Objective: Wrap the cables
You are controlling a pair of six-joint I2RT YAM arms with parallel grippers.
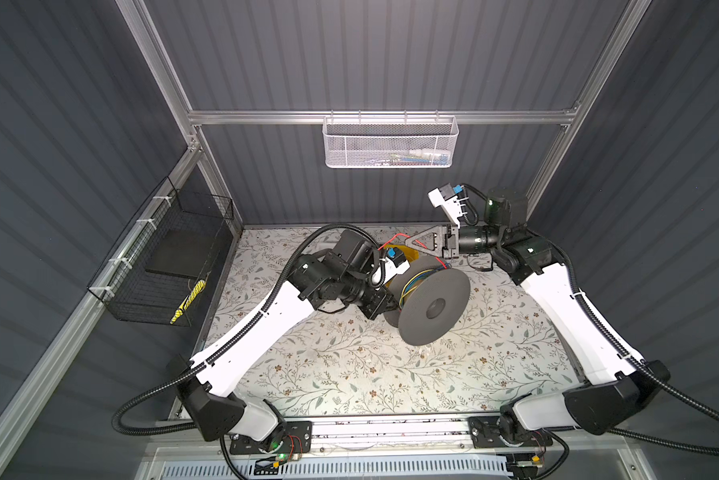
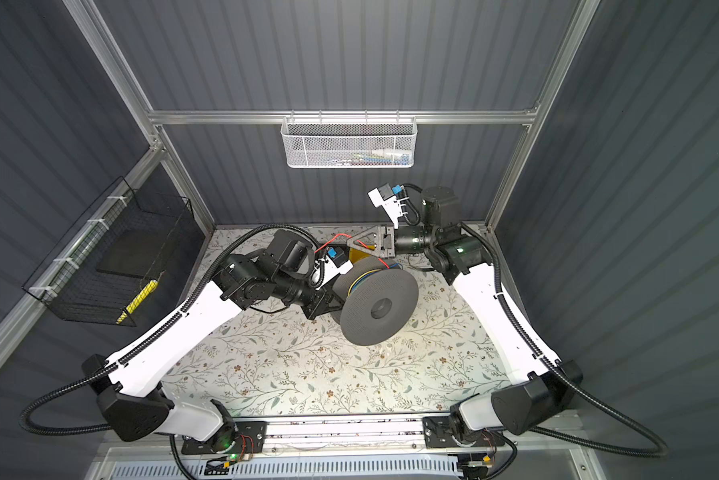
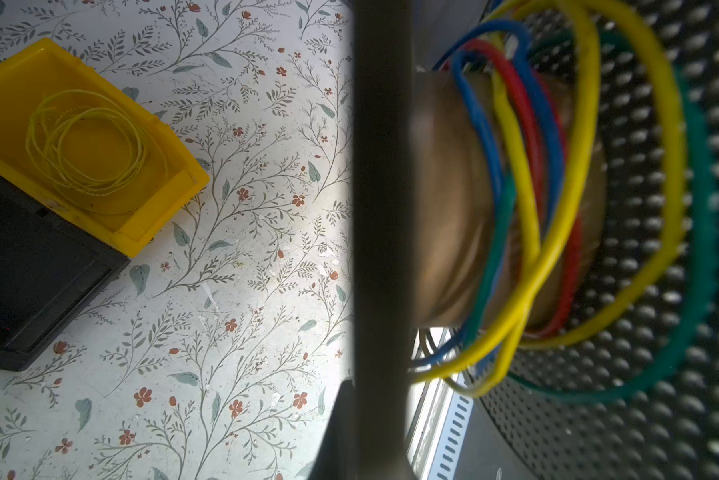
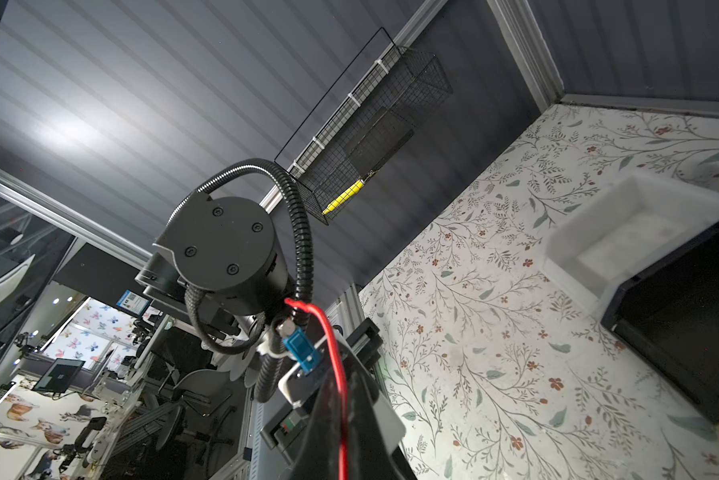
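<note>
At the spool (image 1: 432, 307), tilted: left gripper (image 1: 384, 305) jaws are clamping one flange, likely steadying it as a winding core. Wound cables (image 3: 586, 124) are sitting loose round the hub. Just behind the spool, right gripper (image 1: 409, 242) jaws are pinching the red cable (image 4: 336, 361), apparently feeding it on. Beyond, a yellow bin (image 3: 191, 178) is holding a yellow coil (image 3: 87, 141).
</note>
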